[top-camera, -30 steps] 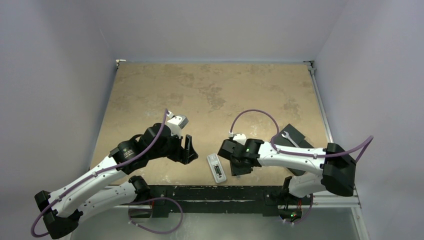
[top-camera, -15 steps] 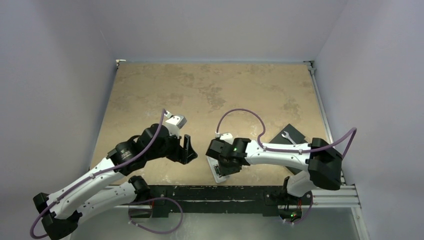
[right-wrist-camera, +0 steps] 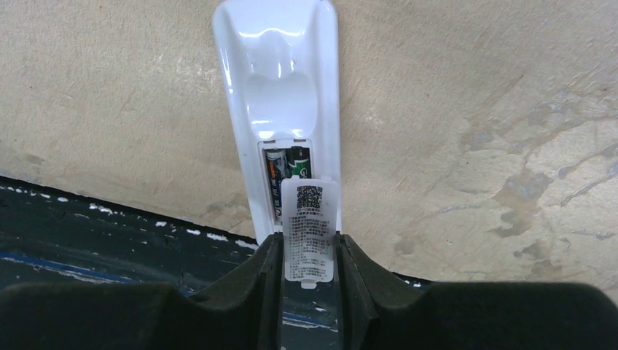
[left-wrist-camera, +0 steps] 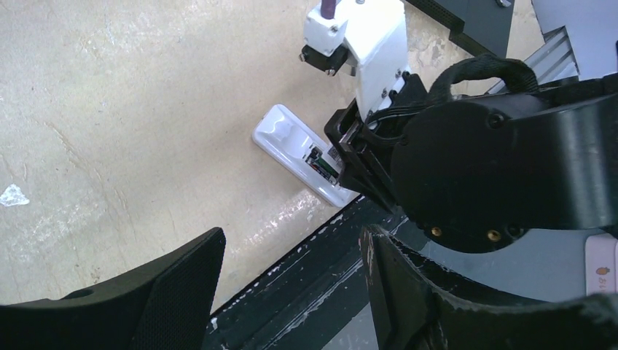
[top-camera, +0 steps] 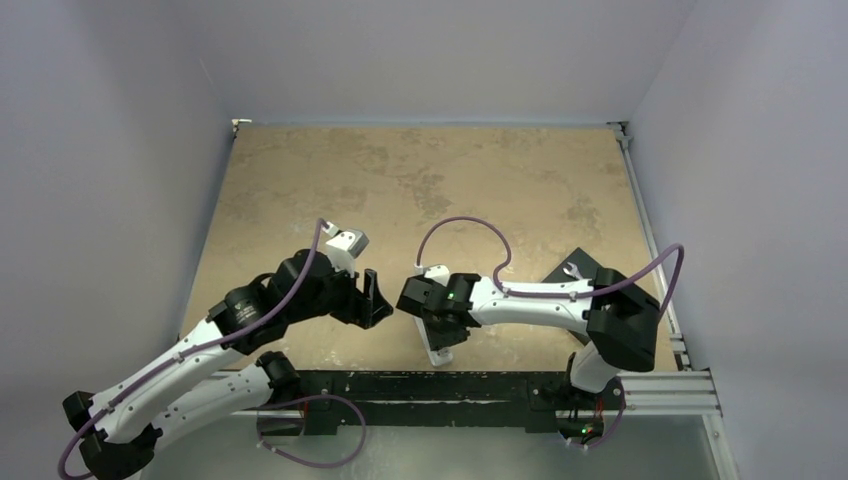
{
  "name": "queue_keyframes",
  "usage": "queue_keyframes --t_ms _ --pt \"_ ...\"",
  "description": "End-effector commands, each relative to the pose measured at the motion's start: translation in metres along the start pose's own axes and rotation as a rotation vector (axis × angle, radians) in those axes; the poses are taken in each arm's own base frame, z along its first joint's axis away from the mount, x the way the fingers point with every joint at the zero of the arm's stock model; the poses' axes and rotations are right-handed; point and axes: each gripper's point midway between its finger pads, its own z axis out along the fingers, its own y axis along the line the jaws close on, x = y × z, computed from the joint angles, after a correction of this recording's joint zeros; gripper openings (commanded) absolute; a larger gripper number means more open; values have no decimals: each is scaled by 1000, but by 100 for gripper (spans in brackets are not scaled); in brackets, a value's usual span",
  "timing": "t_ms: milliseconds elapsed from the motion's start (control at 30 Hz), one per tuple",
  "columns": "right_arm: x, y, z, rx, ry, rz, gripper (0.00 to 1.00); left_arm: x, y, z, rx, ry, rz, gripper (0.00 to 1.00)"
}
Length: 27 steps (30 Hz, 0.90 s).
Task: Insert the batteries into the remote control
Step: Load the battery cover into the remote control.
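Observation:
The white remote control (right-wrist-camera: 280, 109) lies back up at the table's near edge, its compartment open. Two dark batteries (right-wrist-camera: 286, 173) sit side by side inside it. My right gripper (right-wrist-camera: 310, 255) is shut on the small white cover piece (right-wrist-camera: 310, 226) with a printed label, holding it at the compartment's near end. In the top view the right gripper (top-camera: 440, 325) covers most of the remote (top-camera: 438, 352). My left gripper (left-wrist-camera: 291, 251) is open and empty, left of the remote (left-wrist-camera: 288, 138); it also shows in the top view (top-camera: 372, 298).
The black front rail (top-camera: 450, 385) runs just below the remote. A dark grey block with a wrench (top-camera: 580, 272) lies at the right, partly under the right arm. Lilac walls enclose the table on three sides.
My right arm has swung left and its gripper has moved over the remote, which was fully visible before. My left arm has shifted slightly, its gripper still open.

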Motion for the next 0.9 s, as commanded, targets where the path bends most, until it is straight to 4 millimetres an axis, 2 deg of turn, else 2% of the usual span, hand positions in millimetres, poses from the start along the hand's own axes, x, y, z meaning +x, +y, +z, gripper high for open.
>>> queue_keyframes --t_ms 0,467,867 --pt "-10 14 -6 -37 -24 -19 16 -11 -5 -4 21 -54 18 69" --pt "-14 22 2 -26 -8 -49 16 -13 -8 -9 43 -67 24 69" --pt "-2 25 4 -48 47 -47 19 -13 -9 -9 45 -71 25 69"
